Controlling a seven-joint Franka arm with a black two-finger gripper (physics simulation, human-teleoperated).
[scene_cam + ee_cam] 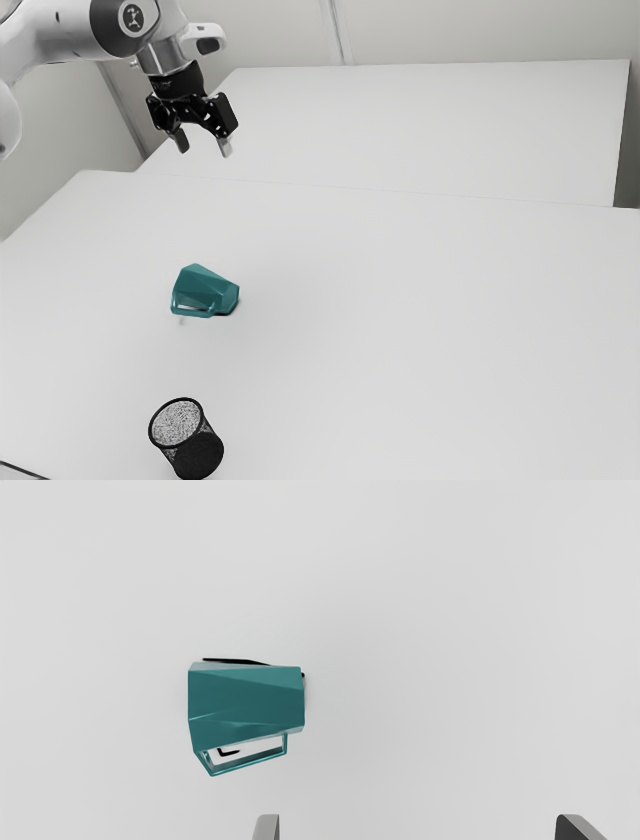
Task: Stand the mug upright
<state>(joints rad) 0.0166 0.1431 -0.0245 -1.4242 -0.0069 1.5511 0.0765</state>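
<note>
High over the table's far part, the gripper [203, 147] hangs in the exterior view, well above the mug and apart from it. In the wrist view the gripper [417, 826] is open, its two fingertips wide apart with nothing between them. The teal faceted mug [205, 291] lies on its side on the table. Seen from the hand, the mug [245, 700] has its angular handle out to the side nearer the fingertips. The inside of the mug is hidden in the wrist view.
A black mesh cup [187, 438] stands on the white table [420, 330] near the exterior view's bottom edge, apart from the mug. Behind the table is another white surface [400, 130]. A dark thin line [22, 470] crosses the bottom left corner.
</note>
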